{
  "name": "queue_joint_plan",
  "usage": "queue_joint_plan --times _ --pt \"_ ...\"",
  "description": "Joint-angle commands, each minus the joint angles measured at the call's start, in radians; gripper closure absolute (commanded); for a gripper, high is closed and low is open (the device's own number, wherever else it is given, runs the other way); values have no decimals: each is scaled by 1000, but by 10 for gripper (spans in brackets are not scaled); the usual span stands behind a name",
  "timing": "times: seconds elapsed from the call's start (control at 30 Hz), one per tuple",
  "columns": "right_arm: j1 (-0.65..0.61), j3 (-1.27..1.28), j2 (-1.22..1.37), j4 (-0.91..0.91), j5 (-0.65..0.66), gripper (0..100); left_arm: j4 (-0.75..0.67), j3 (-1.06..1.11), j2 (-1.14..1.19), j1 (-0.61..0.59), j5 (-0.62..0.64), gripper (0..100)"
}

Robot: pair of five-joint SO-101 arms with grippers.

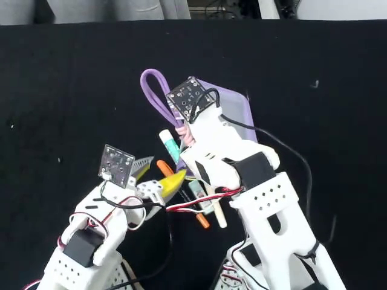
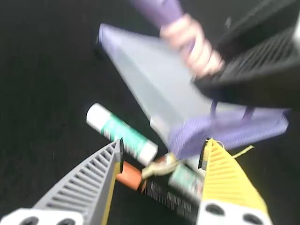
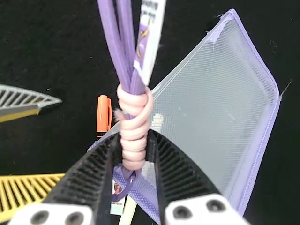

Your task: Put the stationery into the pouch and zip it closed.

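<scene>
One arm holds, one waits.
My left gripper hangs spread over the white-and-green glue stick and orange marker — to pick one, I judge. Beyond, my right gripper clamps the pink-coiled purple strap, tilting the translucent purple mesh pouch — mouth probably toward the pile.

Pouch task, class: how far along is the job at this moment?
Done: nothing yet; the glue stick and orange pen lie outside the pouch. In hand: the right tool is shut on the pink coil at the pouch's strap; the left tool hangs open over them. Left: loading the items and zipping.
</scene>
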Motion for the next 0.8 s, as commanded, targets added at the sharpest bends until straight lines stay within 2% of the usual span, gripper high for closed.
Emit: queue_joint_plan --times 0.0,0.1,0.4,0.6,0.77 --pt "18 12 -41 -18 6 987 -201 44 -6 -39 5 718" --pt "18 19 -41 -21 8 987 -290 114 -5 -59 5 718" --pt "21 16 -41 -23 9 987 -298 142 -5 -59 11 718" --pt "21 21 -41 -38 8 987 -112 41 -6 -56 14 718" --pt "18 22 -41 -43 5 987 -72 62 -6 15 8 718"
